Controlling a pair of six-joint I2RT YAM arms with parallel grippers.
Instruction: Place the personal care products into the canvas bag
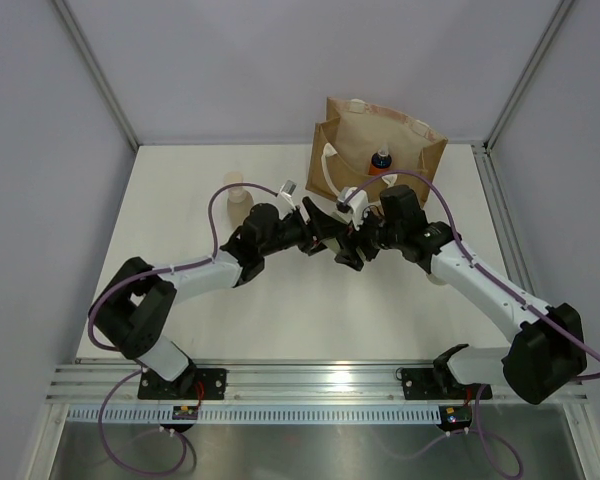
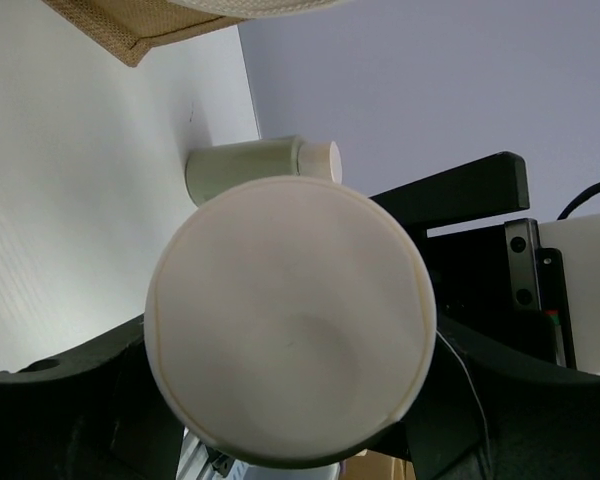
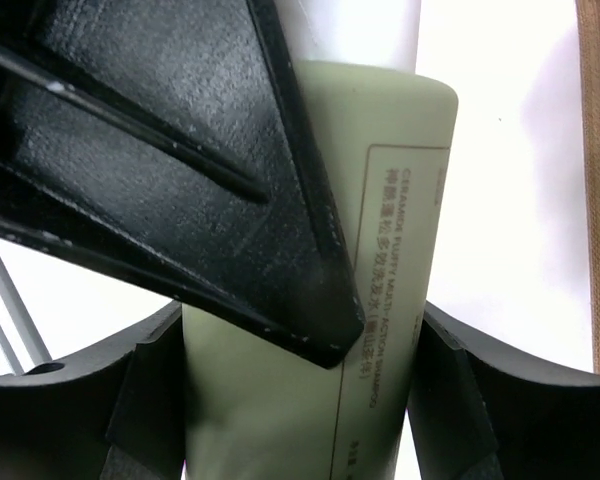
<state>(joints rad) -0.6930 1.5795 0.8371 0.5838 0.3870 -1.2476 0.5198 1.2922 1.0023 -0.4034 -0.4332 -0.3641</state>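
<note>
Handover: left jaws release and right jaws clamp olive bottle (image 3: pixel 400 250); mistimed release short of bag (image 1: pixel 425 150) would drop it.

Both arms reach inward, left tool (image 1: pixel 330 238) and right tool (image 1: pixel 358 248) meeting, only the right clamped on the pale olive bottle (image 3: pixel 400 160), the left releasing it.

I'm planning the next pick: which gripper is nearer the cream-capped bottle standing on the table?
Left. The left gripper is just right of the standing bottle, its arm alongside. The right gripper is farther right, beyond it. The right grips the olive bottle; the left is releasing it.
</note>
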